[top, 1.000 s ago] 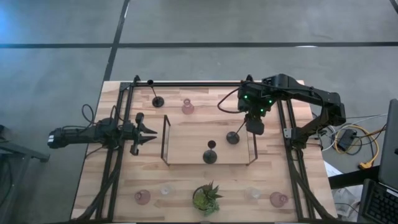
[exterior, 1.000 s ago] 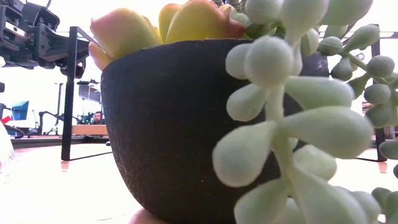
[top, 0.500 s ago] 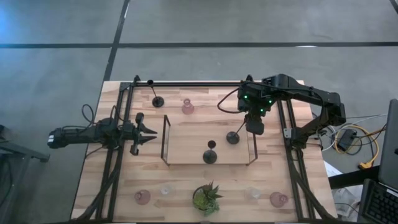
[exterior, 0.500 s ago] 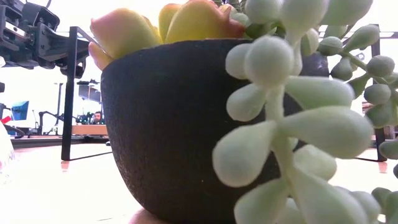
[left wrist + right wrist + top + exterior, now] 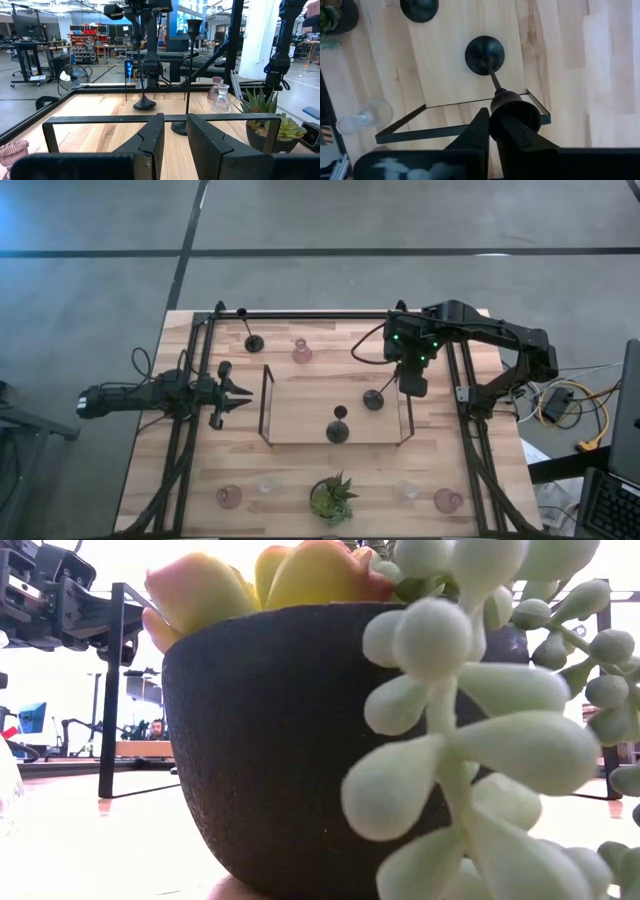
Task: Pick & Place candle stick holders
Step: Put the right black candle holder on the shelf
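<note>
The pale plank bench (image 5: pixel 300 470) carries a black tube frame around its edges. The right arm reaches in from the bench's right side, folded at the elbow, with its wrist turned down over the right end of the tray (image 5: pixel 300 408), a flat wooden board fenced by thin black wire rails. The right hand (image 5: pixel 492 125) has its two dark fingers closed on the cup at the top of a black candle stick holder (image 5: pixel 375 400), whose round matte base stands on the tray board and whose thin stem rises up into the grip. The left arm reaches in level and straight across the bench's left edge, and the left hand (image 5: pixel 235 392) points toward the tray with its fingers spread apart and nothing between them.

A second black holder (image 5: pixel 338 430) stands in the tray near its front rail, and a third black holder (image 5: pixel 254 342) stands on the bench behind the tray's left end. A potted plant (image 5: pixel 332 498) with fleshy green leaves in a dark rough pot sits at the front edge. Pink ribbed glass holders sit behind the tray (image 5: pixel 302 352), at the front left (image 5: pixel 230 497) and front right (image 5: pixel 448 500). Two tiny clear glass holders (image 5: pixel 267 485) (image 5: pixel 406 490) flank the plant.
</note>
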You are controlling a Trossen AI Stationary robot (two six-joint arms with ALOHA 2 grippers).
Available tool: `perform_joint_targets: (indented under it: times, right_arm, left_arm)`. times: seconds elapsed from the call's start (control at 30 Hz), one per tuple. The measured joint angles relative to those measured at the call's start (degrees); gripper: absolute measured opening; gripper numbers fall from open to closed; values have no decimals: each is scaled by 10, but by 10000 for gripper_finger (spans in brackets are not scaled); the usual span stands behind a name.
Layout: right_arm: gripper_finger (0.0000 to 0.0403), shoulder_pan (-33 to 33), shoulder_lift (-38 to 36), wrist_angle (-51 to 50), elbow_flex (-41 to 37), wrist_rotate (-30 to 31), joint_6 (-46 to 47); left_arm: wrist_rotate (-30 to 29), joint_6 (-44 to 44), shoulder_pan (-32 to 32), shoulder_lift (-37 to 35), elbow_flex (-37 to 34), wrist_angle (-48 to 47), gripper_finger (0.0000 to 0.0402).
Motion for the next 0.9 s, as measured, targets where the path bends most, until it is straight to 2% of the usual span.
perform_joint_targets:
  times: [0.17, 0.53, 0.9]
  right_arm:
    - [10, 0, 0, -2, 8, 5, -7]
    - [8, 0, 1, -21, 16, 58, -41]
    - [7, 0, 2, -21, 63, 62, -71]
  left_arm:
    - [0, 0, 0, 0, 0, 0, 88]
    - [0, 0, 0, 0, 0, 0, 88]
    - [0, 0, 0, 0, 0, 0, 88]
